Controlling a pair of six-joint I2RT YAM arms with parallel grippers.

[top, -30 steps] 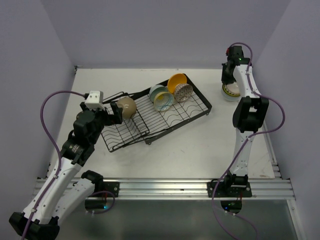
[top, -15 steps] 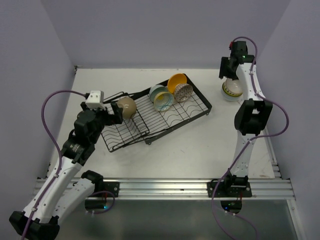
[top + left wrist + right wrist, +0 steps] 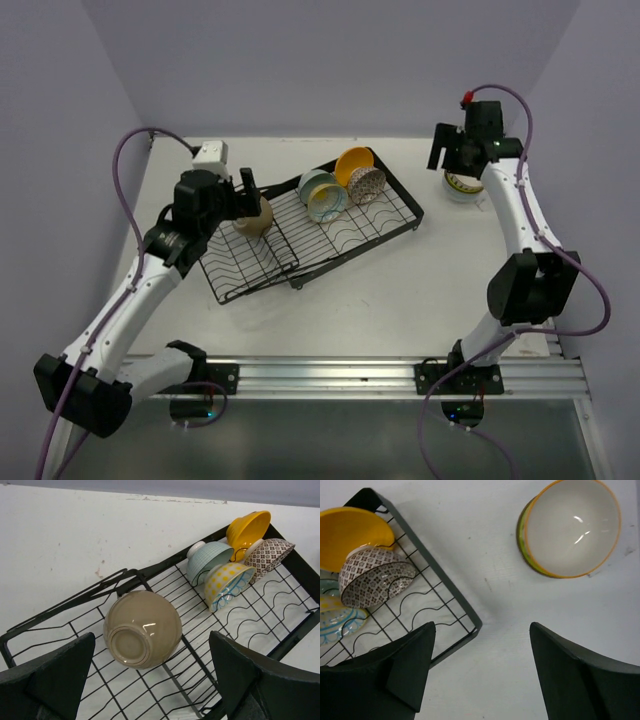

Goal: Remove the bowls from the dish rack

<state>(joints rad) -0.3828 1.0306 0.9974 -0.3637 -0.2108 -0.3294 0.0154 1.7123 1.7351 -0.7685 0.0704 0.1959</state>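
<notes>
Fingers of the left gripper [image 3: 243, 196] stood wide apart and empty. Its arm reached forward from the left, so they hung above and to either side of the beige bowl [image 3: 142, 635], which lay tilted, foot up, at the left end of the dish rack [image 3: 352, 240]. Four more bowls [image 3: 225, 580] leaned together at the rack's far right end. The right gripper [image 3: 447, 152], held high, had its jaws parted on nothing, and the green-sided bowl [image 3: 570, 527] sat upright on the table [image 3: 485, 555], near the rack's corner and clear of the fingers.
</notes>
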